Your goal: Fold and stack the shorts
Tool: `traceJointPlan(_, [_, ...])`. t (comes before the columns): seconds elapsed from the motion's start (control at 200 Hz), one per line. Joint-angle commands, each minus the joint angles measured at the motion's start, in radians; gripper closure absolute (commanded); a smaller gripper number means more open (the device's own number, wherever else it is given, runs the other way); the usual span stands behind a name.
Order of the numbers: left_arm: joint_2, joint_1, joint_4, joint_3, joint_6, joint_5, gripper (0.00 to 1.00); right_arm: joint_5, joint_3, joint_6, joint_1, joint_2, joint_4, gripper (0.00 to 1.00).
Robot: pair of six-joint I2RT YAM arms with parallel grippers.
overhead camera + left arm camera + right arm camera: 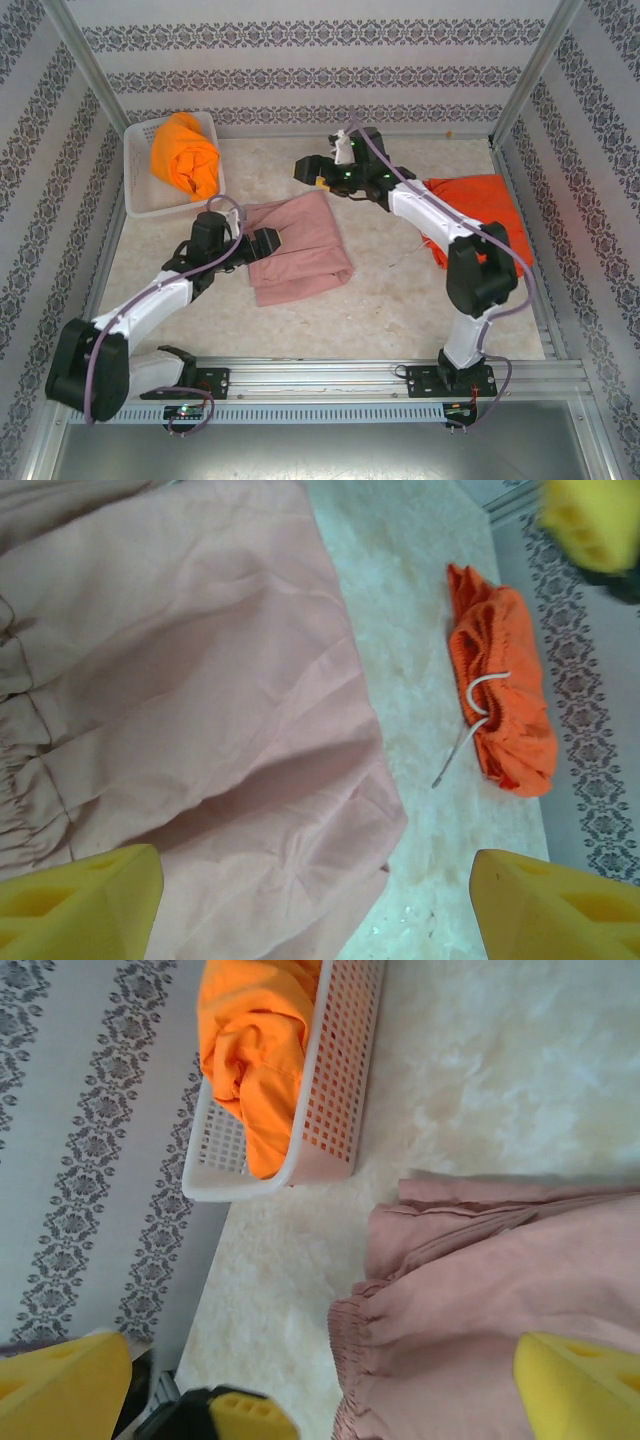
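3 shorts, unstacked: folded dusty-pink fabric shorts (298, 248) lay at centre of surface (400, 300) beneath wide, empty left end effector (264, 241); red-orange shorts (478, 215) bunched right; yellow-orange shorts (185, 152) in white mesh basket (140, 196). Right end effector (315, 172) wide, empty. Risk: 1-layer pinch could undo that fold.

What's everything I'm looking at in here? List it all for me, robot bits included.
pink shorts: one, dusty pink, lying mid-table
red-orange shorts: one, bright red-orange, table's right side
yellow-orange shorts: one, yellow-orange, heaped in the basket
basket: one, white mesh plastic, far left corner
table: one, pale marbled
walls: grey-patterned white, around three sides
left gripper: one, yellow fingers, open, over the pink shorts
right gripper: one, yellow fingers, open, above the table's far middle
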Motion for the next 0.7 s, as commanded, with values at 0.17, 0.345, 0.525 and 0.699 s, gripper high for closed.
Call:
traceJointPlan(0.17, [0.211, 0.015, 0.112, -0.040, 0.035, 0.010, 0.22, 0.025, -0.166, -0.172, -0.086, -0.042, -0.101, 0.02])
traceJointPlan(0.345, [0.252, 0.016, 0.115, -0.124, 0.079, -0.068, 0.22, 0.009, -0.173, -0.269, -0.108, 0.006, -0.192, 0.02])
traceJointPlan(0.525, [0.280, 0.018, 0.157, -0.166, 0.076, -0.063, 0.23, -0.014, -0.139, -0.344, -0.107, 0.103, -0.286, 0.04])
traceJointPlan(0.699, [0.286, 0.017, 0.164, -0.166, 0.077, -0.060, 0.23, 0.007, -0.134, -0.364, -0.102, 0.152, -0.301, 0.07])
